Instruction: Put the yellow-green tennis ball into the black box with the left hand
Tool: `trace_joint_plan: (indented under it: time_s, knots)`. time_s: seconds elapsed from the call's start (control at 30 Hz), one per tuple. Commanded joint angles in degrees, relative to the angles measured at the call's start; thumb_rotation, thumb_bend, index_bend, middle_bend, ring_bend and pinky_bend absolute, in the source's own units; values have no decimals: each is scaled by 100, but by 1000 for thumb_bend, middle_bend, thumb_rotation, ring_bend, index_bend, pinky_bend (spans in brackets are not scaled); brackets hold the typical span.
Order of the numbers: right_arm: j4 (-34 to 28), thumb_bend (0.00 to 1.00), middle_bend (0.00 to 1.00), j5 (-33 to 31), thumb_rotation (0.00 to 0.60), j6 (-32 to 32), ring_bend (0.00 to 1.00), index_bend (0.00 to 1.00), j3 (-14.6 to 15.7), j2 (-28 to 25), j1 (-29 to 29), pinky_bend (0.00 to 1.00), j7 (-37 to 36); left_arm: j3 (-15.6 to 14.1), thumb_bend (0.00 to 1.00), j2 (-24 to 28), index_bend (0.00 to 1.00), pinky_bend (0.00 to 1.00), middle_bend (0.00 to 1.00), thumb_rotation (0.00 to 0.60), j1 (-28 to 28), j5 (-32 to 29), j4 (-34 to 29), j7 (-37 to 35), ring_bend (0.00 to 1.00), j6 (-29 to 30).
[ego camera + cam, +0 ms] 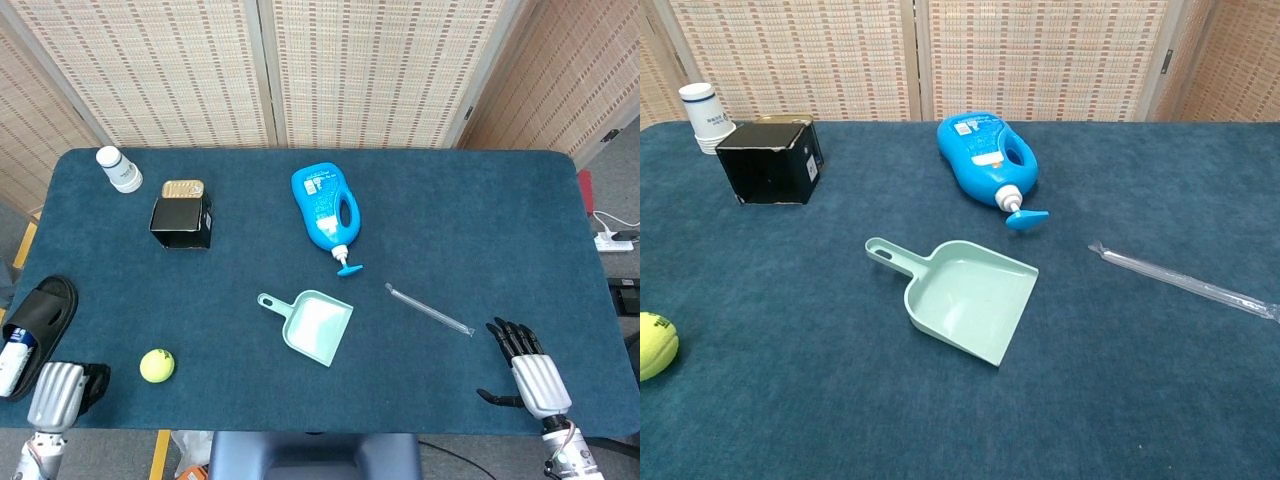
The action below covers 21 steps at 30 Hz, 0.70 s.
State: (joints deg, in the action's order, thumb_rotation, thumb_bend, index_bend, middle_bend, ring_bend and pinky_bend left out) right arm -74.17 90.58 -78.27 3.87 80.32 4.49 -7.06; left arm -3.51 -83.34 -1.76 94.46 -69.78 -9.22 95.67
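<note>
The yellow-green tennis ball (157,365) lies near the table's front left edge and shows at the left border of the chest view (655,345). The black box (181,222) stands at the back left, its opening facing forward (770,165). My left hand (62,390) is held up off the table at the front left corner, a short way left of the ball and not touching it. Only a short stub of its dark fingers shows, and it holds nothing. My right hand (530,372) rests at the front right with its fingers spread and empty. The chest view shows neither hand.
A blue detergent bottle (326,208) lies mid-table. A pale green dustpan (313,326) sits in front of it, and a clear plastic stick (430,309) lies to the right. A stack of white cups (119,169) and a gold tin (183,188) stand by the box. A black slipper (35,315) lies on the table's left edge.
</note>
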Motion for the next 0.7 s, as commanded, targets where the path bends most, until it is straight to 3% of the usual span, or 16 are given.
trace_joint_plan:
  time_s: [0.03, 0.13, 0.23, 0.4, 0.7]
  knots:
    - [-2, 0, 0, 3, 600, 6, 0, 0, 3, -1, 3, 0, 3, -346, 632, -372, 1000, 1000, 1000, 600, 414, 141, 457, -75, 1000, 267]
    - [-5, 0, 0, 8, 600, 130, 0, 0, 19, 16, 65, 0, 69, -598, 640, -1058, 1000, 1000, 1000, 600, 742, 109, 1215, 33, 1000, 141]
    - [-30, 0, 0, 24, 600, 198, 0, 0, 36, 14, 104, 0, 117, -671, 641, -1362, 1000, 1000, 1000, 600, 784, 248, 1542, 394, 1000, 109]
    - [-27, 0, 0, 14, 600, 187, 0, 0, 37, -15, 104, 0, 32, -671, 632, -1553, 1000, 1000, 1000, 600, 696, 243, 1365, 1115, 1000, -308]
    - [13, 0, 0, 38, 600, 206, 0, 0, 63, -57, 126, 0, -122, -455, 628, -1766, 1000, 1000, 1000, 600, 536, 146, 1151, 1590, 1000, -586]
